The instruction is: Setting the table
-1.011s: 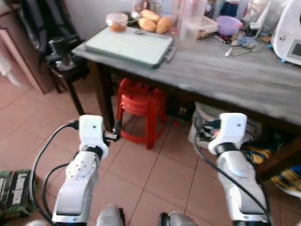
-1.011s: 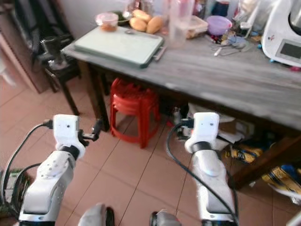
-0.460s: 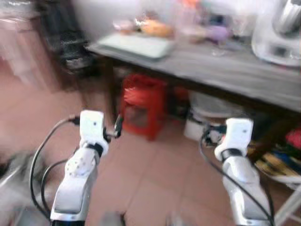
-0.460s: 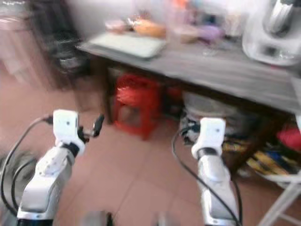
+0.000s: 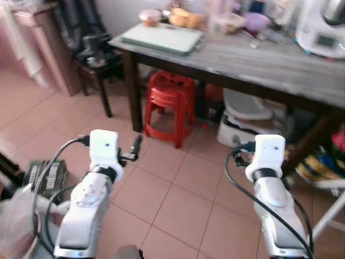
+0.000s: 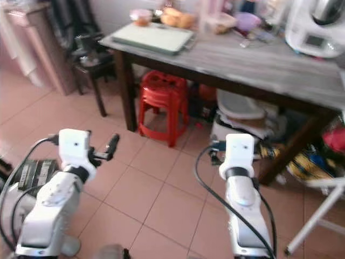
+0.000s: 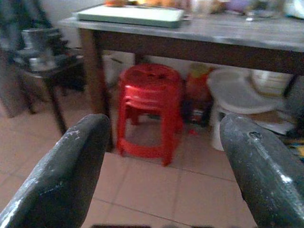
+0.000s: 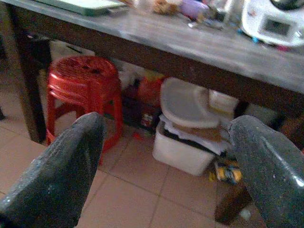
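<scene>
The bench (image 5: 280,62), a long grey wood-grain top on dark legs, stands ahead of and slightly below both end effectors, with a stretch of tiled floor (image 5: 172,199) between. The left end effector (image 7: 161,166) and right end effector (image 8: 166,161) are both released, fingers spread wide and holding nothing, raised at about the same level over the floor. A pale green tray (image 5: 161,38), flat and rectangular with rounded corners, lies at the bench's far left corner, its long axis running along the bench edge; the left arm looks the nearer one to it. Behind the tray sit bread rolls (image 5: 186,20) and a small lidded tub (image 5: 149,16). A white appliance (image 5: 323,27) occupies the bench's right end. Under the bench stand stacked red plastic stools (image 5: 171,102) and a white bin (image 5: 242,116).
</scene>
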